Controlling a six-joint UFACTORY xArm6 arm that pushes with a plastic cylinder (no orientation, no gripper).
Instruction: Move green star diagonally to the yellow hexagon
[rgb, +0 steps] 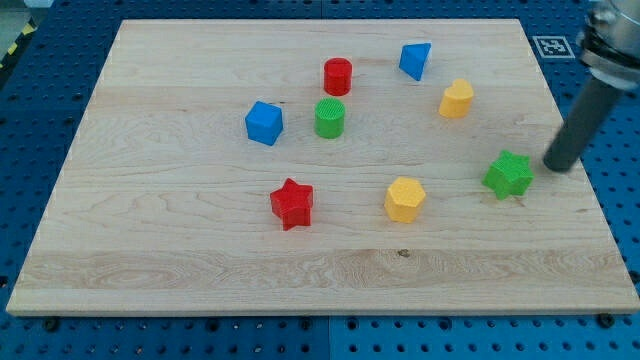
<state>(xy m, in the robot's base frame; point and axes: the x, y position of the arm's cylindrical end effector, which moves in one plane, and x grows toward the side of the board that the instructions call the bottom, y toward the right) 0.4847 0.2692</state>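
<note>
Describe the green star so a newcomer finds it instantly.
Start at the wooden board's right edge, about halfway down. The green star sits there, just left of my tip and right of the yellow hexagon. The only other green block is a cylinder near the centre.

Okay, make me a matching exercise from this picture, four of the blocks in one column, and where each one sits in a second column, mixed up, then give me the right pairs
Column one:
1. green star
2. red star
3. blue cube
4. red cylinder

Column two:
A. just above the green cylinder
B. right beside my tip, on its left in the view
C. left of the green cylinder
D. left of the yellow hexagon, just below the view's mid-height

Pairs: 1-B, 2-D, 3-C, 4-A
</note>
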